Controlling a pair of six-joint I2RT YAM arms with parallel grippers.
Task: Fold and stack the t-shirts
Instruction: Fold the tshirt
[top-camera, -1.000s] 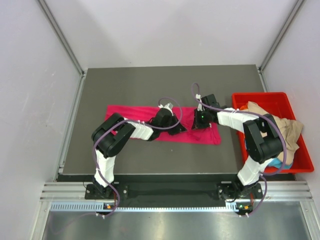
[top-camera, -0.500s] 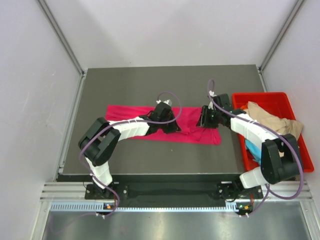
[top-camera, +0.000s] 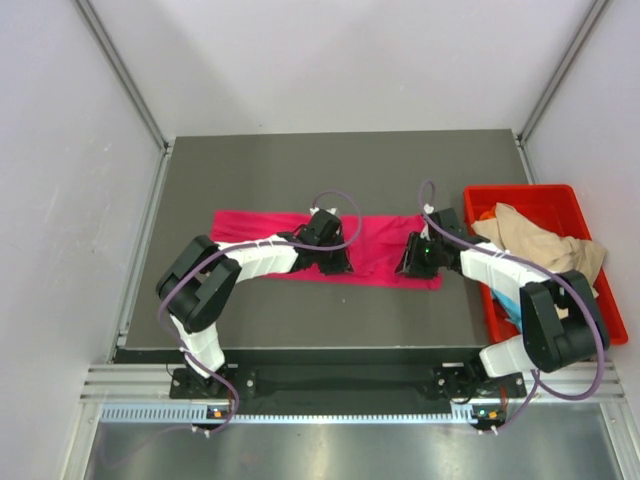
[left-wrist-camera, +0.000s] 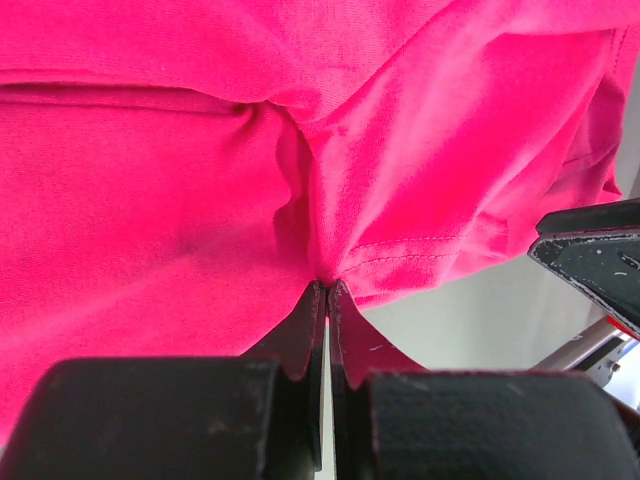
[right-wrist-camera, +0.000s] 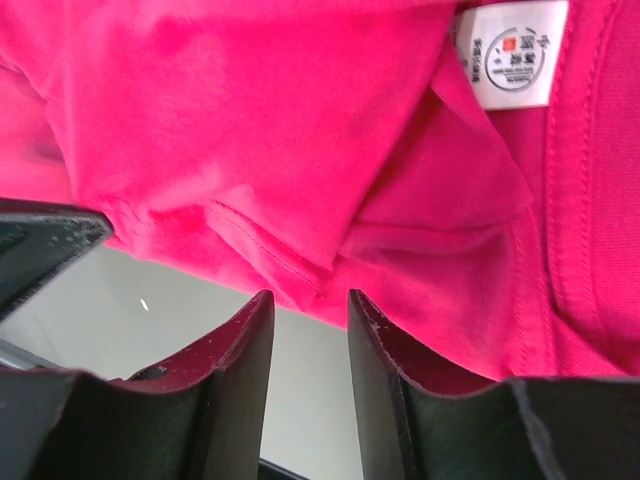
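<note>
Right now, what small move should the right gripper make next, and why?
Probably close the right gripper on the pink t-shirt hem, easing forward slightly first: its jaws stand open at the edge, while the left gripper pinches the cloth.

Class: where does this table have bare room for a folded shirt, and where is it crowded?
Free: the table beyond the pink t-shirt and left of it. Crowded: left pincer, right pincer at the shirt; heaped red bin.

Dark grey matte counter (top-camera: 300, 170), rectangular. Enclosure: pale grey walls (top-camera: 340, 60) at the back and on 2 sides, with 2 slanted aluminium posts (top-camera: 120, 70) at the back corners. Aluminium rail (top-camera: 340, 400) along the near edge, brushed metal sheet (top-camera: 340, 450) below. Light even and diffuse, shadows soft.
</note>
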